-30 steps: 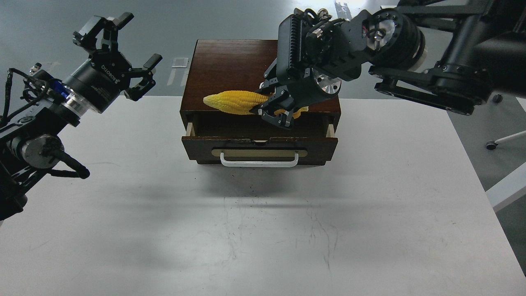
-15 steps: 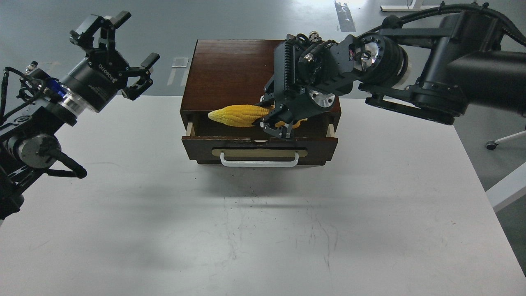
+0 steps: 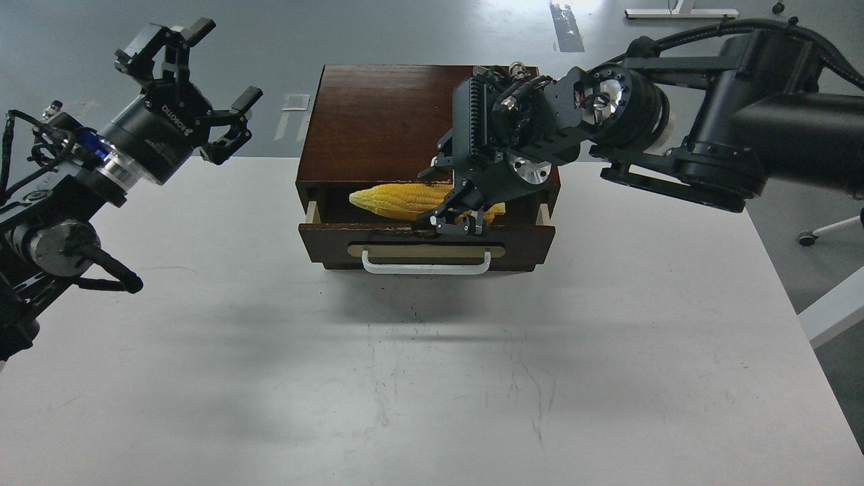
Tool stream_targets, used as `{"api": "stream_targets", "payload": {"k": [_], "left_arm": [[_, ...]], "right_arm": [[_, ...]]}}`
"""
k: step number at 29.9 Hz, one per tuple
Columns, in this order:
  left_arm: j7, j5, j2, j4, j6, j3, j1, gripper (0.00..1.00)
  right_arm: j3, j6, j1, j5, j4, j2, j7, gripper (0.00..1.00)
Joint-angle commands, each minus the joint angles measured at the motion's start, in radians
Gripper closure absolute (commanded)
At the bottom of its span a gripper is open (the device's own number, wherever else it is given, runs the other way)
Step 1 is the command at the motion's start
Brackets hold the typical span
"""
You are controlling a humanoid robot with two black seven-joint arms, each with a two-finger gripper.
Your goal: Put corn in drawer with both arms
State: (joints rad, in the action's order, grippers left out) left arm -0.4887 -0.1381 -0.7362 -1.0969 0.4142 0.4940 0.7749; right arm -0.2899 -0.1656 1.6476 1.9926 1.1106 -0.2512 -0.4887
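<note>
Grey floor is showing behind a white table (image 3: 202,378) that is filling the lower part of the head view.

Item: dark brown wooden box (image 3: 378,115), sitting at the table's far edge.

Item: drawer (image 3: 426,244), standing pulled out toward the camera, its white bar handle (image 3: 426,264) facing front on a brass-coloured oval plate, pale wood sides showing at both ends.

Item: corn (image 3: 398,199), yellow and ribbed, lying lengthwise across the drawer opening with its pointed tip aiming left; whether it is resting on the drawer bottom cannot be told.

Item: right gripper (image 3: 457,219), reaching in from the right and pointing down into the drawer opening, its fingers opening around the thick right end of the corn and partly hiding it.

Item: left gripper (image 3: 192,81), hovering well apart from the box above the table's far left edge, fingers spreading wide and holding nothing, white lettering showing on its body.
</note>
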Motion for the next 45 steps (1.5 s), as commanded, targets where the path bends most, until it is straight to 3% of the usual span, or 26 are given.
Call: {"api": "stream_targets", "payload": {"k": [1, 11, 13, 15, 24, 29, 34, 40, 45], "left_arm": [[0.000, 0.000, 0.001, 0.000, 0.000, 0.000, 0.000, 0.01], [0.000, 0.000, 0.000, 0.000, 0.000, 0.000, 0.000, 0.01], [0.000, 0.000, 0.000, 0.000, 0.000, 0.000, 0.000, 0.01], [0.000, 0.000, 0.000, -0.005, 0.000, 0.000, 0.000, 0.01], [0.000, 0.000, 0.001, -0.005, 0.000, 0.000, 0.000, 0.01], [0.000, 0.000, 0.008, -0.005, 0.000, 0.000, 0.000, 0.01], [0.000, -0.001, 0.014, -0.005, 0.000, -0.002, 0.000, 0.01], [0.000, -0.003, 0.017, -0.005, -0.002, 0.000, -0.019, 0.01], [0.000, -0.006, 0.026, -0.005, -0.002, 0.000, -0.032, 0.01]], "right_arm": [[0.001, 0.000, 0.000, -0.003, 0.000, -0.002, 0.000, 0.34], [0.017, 0.003, 0.018, -0.024, 0.003, -0.033, 0.000, 0.26], [0.043, 0.003, 0.032, -0.054, 0.000, -0.056, 0.000, 0.21], [0.073, 0.003, 0.043, -0.150, -0.003, -0.098, 0.000, 0.06], [0.092, 0.003, 0.024, -0.612, -0.002, -0.307, 0.000, 0.04], [0.156, 0.009, -0.156, -1.041, -0.008, -0.427, 0.000, 0.01], [0.265, 0.056, -0.357, -1.314, -0.052, -0.445, 0.000, 0.01], [0.463, 0.161, -0.619, -1.531, -0.077, -0.427, 0.000, 0.01], [0.608, 0.166, -0.791, -1.620, -0.077, -0.390, 0.000, 0.01]]}}
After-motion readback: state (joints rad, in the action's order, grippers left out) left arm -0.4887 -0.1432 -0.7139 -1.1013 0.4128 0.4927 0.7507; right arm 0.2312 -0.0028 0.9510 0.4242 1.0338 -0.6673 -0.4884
